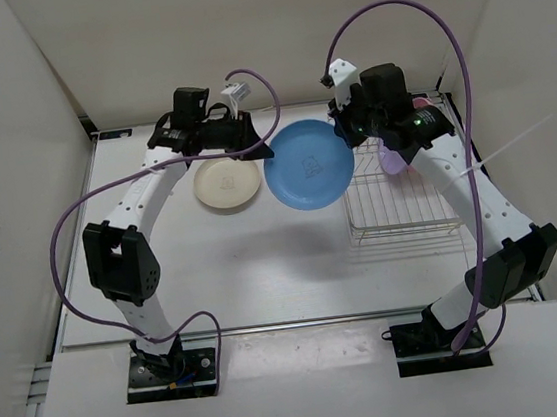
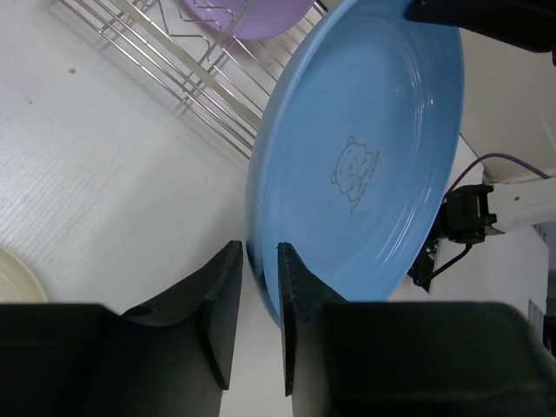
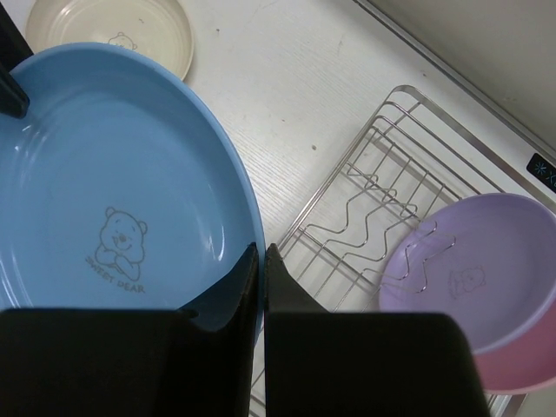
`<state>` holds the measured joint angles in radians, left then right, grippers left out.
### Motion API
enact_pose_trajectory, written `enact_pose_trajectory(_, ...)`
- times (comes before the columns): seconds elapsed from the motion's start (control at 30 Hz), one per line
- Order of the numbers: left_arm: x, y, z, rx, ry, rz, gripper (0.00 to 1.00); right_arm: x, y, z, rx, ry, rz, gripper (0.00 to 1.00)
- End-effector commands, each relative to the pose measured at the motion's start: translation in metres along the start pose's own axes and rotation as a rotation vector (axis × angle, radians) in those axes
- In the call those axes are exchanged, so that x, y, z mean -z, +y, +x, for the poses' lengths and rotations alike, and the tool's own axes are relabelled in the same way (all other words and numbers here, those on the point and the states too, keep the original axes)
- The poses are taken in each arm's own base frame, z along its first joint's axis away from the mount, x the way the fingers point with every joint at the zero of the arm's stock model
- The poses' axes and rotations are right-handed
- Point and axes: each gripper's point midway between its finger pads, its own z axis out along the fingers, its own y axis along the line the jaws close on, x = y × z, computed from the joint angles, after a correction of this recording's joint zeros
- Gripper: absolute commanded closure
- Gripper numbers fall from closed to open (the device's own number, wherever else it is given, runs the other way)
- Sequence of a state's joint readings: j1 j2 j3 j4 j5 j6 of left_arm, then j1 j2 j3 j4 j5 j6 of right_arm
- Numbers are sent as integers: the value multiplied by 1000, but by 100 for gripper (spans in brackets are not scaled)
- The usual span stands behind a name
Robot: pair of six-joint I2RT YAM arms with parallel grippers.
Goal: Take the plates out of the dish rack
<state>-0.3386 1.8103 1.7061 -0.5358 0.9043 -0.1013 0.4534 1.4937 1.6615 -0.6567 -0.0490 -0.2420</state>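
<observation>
The blue plate (image 1: pixel 309 165) hangs in the air between both arms, left of the dish rack (image 1: pixel 398 200). My right gripper (image 1: pixel 350 132) is shut on its right rim (image 3: pixel 113 191), jaws pinched together (image 3: pixel 263 252). My left gripper (image 1: pixel 256 143) straddles the plate's left rim (image 2: pixel 365 165) with its jaws (image 2: pixel 258 252) apart; the rim lies against one finger, with a gap to the other. The light purple plate (image 3: pixel 473 278) leans in the rack (image 3: pixel 365 200) with the pink plate (image 3: pixel 521 369) behind it. The purple plate also shows in the left wrist view (image 2: pixel 248 16).
A cream bowl-like plate (image 1: pixel 226 184) lies flat on the white table, left of the blue plate and under my left arm; it also shows in the right wrist view (image 3: pixel 109 30). White walls close in the table on three sides. Purple cables loop above both arms.
</observation>
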Motion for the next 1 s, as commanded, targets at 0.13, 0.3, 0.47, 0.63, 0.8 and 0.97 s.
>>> enact_pose_trajectory(0.13,-8,-17,1,-23,9,52,65,11,-2,-36,-5,-110,8,100)
enact_pose_trajectory(0.3,-13,-15,2,-19,18,39,89,11,-4,-35,-5,-108,17,100)
enact_pose_trajectory(0.47,-12,-9,2,-34,8,-2,89,9,-3,-32,-6,-99,15,100)
enact_pose_trajectory(0.63,1,21,0,39,-52,-233,89,5,-20,-19,-13,-45,114,51)
enact_pose_trajectory(0.8,43,83,17,140,-101,-506,89,-3,-67,14,-67,34,314,31)
enact_pose_trajectory(0.97,93,147,43,283,-101,-690,89,6,-90,20,-142,24,341,30)
